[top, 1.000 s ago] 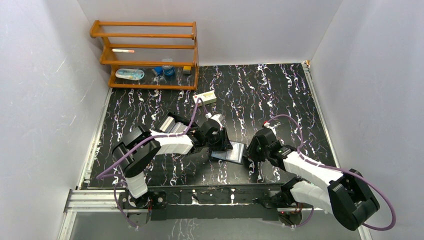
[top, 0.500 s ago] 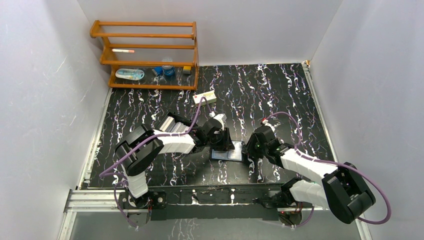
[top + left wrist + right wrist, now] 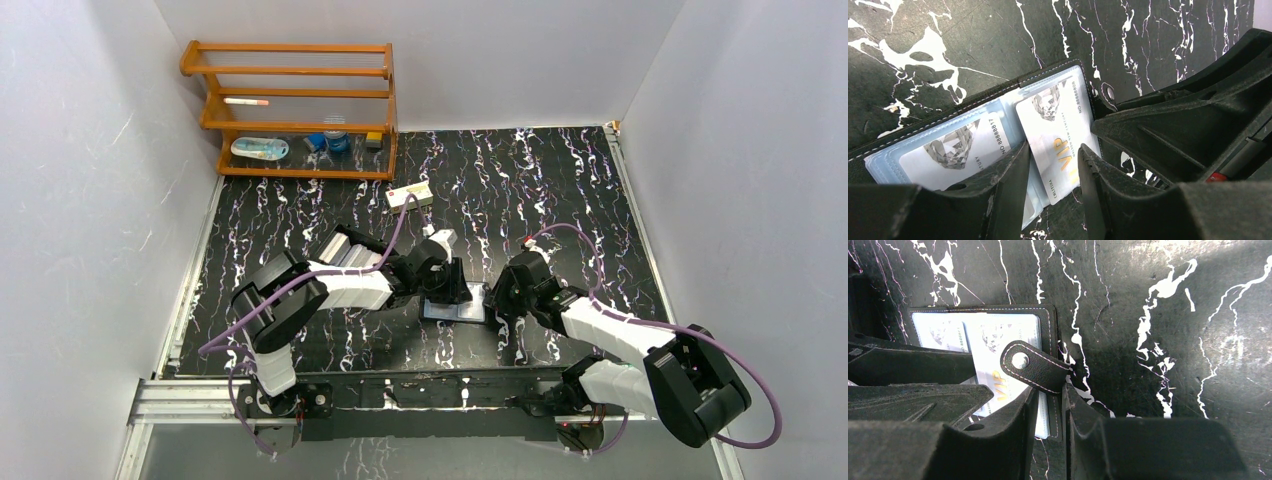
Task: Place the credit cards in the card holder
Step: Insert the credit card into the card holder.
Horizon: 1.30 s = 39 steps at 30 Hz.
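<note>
The card holder [image 3: 456,309] lies open and flat between both arms, blue-grey sleeves up. In the left wrist view one of the credit cards [image 3: 955,150] sits in the left sleeve. A second, marked VIP [image 3: 1058,132], lies on the right half and ends about level with the holder's [image 3: 948,116] near edge. My left gripper [image 3: 1054,150] is open, and that VIP card lies under the gap. My right gripper [image 3: 1050,390] has its jaws narrowly apart astride the holder's [image 3: 1048,320] right border, just below the snap tab [image 3: 1030,367].
A cream carton [image 3: 410,195] lies behind the arms. A wooden rack [image 3: 290,110] with small items stands at the back left. White walls close in both sides. The two grippers [image 3: 448,288] [image 3: 497,300] are almost touching over the holder.
The right gripper has moved in to the holder's right edge. The left gripper has shifted slightly right over it, and the holder now lies squarer to the table's edge.
</note>
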### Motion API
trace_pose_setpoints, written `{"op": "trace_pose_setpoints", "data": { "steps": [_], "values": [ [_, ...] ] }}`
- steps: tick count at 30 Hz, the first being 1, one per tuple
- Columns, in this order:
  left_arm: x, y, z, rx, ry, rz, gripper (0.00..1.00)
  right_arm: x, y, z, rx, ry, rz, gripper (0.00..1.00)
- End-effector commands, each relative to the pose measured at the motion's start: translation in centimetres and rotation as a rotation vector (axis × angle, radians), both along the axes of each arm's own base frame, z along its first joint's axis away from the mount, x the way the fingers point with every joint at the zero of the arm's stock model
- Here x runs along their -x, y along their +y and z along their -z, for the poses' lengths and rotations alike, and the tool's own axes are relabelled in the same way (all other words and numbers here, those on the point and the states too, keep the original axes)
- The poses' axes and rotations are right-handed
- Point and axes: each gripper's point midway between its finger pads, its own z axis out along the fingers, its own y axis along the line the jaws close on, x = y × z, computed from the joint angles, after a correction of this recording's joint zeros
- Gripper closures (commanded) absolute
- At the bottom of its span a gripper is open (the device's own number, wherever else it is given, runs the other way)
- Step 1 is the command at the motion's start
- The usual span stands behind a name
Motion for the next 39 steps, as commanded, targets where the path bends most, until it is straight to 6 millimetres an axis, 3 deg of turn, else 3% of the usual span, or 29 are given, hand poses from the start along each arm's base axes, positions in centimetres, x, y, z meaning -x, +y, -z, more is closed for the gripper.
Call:
{"op": "trace_pose_setpoints", "data": {
  "steps": [1, 6, 11, 29, 39],
  "values": [
    [0.4, -1.5, -2.3, 0.033, -0.054, 0.043, 0.61, 0.7, -0.2, 0.8, 0.016, 0.028, -0.018, 0.68],
    [-0.3, 0.1, -3.5, 0.006, -0.090, -0.028, 0.61, 0.6, -0.9, 0.1, 0.052, 0.028, 0.003, 0.68],
    [-0.2, 0.3, -4.1, 0.020, -0.098, -0.043, 0.60, 0.5, -1.8, -0.6, 0.083, 0.021, 0.031, 0.68],
    [0.2, 0.1, -1.3, -0.037, -0.028, -0.033, 0.58, 0.8, -1.2, 0.7, 0.073, 0.059, 0.008, 0.68],
    [0.4, -0.8, -1.3, 0.007, -0.015, -0.015, 0.57, 1.2, -1.1, 1.2, 0.060, 0.070, 0.004, 0.68]
  ]
}}
